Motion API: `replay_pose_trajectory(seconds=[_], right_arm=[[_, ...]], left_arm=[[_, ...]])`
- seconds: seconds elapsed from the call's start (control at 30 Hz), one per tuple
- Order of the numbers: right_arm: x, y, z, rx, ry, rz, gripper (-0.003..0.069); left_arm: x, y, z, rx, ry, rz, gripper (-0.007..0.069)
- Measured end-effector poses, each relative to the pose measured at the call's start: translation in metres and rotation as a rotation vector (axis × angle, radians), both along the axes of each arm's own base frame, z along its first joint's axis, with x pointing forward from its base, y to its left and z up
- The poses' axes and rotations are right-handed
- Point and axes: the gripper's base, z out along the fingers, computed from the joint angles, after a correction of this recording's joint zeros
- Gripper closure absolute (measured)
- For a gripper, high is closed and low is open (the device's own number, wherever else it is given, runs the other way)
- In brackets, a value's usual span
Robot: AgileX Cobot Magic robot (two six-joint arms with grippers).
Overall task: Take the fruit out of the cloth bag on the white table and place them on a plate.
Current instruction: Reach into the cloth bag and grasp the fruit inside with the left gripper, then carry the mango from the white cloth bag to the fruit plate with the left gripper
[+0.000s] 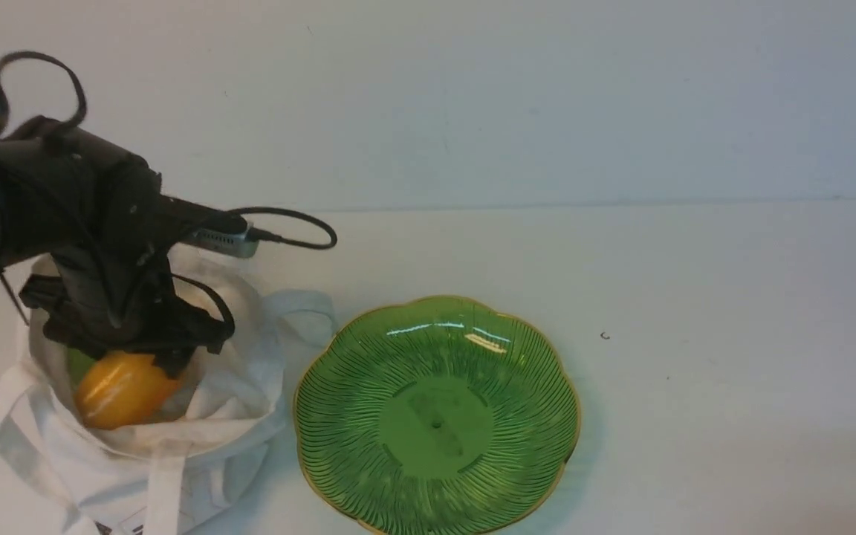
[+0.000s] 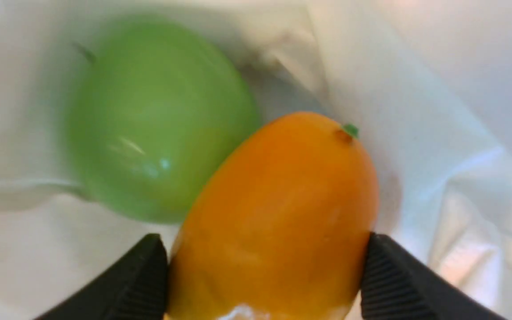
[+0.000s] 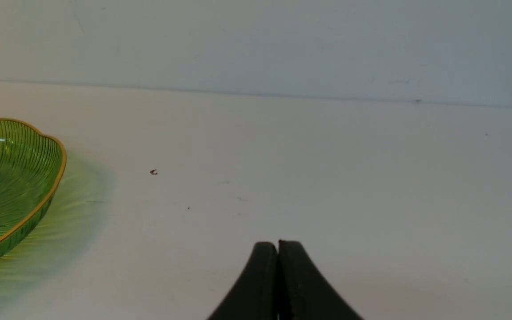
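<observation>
The white cloth bag point(image 1: 198, 438) sits open at the front left of the white table point(image 1: 695, 386). My left gripper point(image 1: 127, 360) reaches down into it and is shut on the orange mango point(image 1: 120, 390), one finger on each side point(image 2: 149, 275). In the left wrist view the mango point(image 2: 282, 213) leans against the green apple point(image 2: 154, 120) inside the bag point(image 2: 438, 111). A sliver of the apple point(image 1: 77, 364) shows beside the gripper in the front view. The green plate point(image 1: 435, 416) lies empty right of the bag; its rim point(image 3: 38, 195) shows in the right wrist view. My right gripper point(image 3: 278, 243) is shut and empty above bare table.
The bag's strap handles point(image 1: 302, 312) spread toward the plate. A tiny dark speck point(image 1: 605, 336) lies on the table right of the plate. A pale wall stands behind the table. The left arm's cable point(image 1: 302, 230) loops above the bag.
</observation>
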Motion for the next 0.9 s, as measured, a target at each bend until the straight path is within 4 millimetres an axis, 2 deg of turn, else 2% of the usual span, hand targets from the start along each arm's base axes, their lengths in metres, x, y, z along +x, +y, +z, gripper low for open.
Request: replay_pose_trajectory(seconds=[0.3,0.5,0.6,0.7,0.8,0.83,0.9], right_arm=[[0.000,0.000,0.000,0.000,0.000,0.000,0.0674],[0.000,0.000,0.000,0.000,0.000,0.000,0.0674],[0.000,0.000,0.000,0.000,0.000,0.000,0.0674],[0.000,0.000,0.000,0.000,0.000,0.000,0.0674],[0.000,0.000,0.000,0.000,0.000,0.000,0.0674],[0.000,0.000,0.000,0.000,0.000,0.000,0.0674],[0.000,0.000,0.000,0.000,0.000,0.000,0.0674]], left_arm=[[-0.021,0.000,0.036,-0.067,-0.055,-0.001,0.0126],[-0.050,-0.017,0.074,-0.249,-0.114,-0.090,0.0129],[-0.065,-0.039,0.095,-0.414,-0.187,-0.169,0.0129],[-0.069,-0.070,0.100,-0.552,-0.223,-0.296,0.0129],[-0.067,-0.099,0.093,-0.623,-0.223,-0.400,0.0129],[-0.063,-0.116,0.084,-0.650,-0.216,-0.442,0.0129],[-0.057,-0.132,0.071,-0.662,-0.208,-0.466,0.0129]])
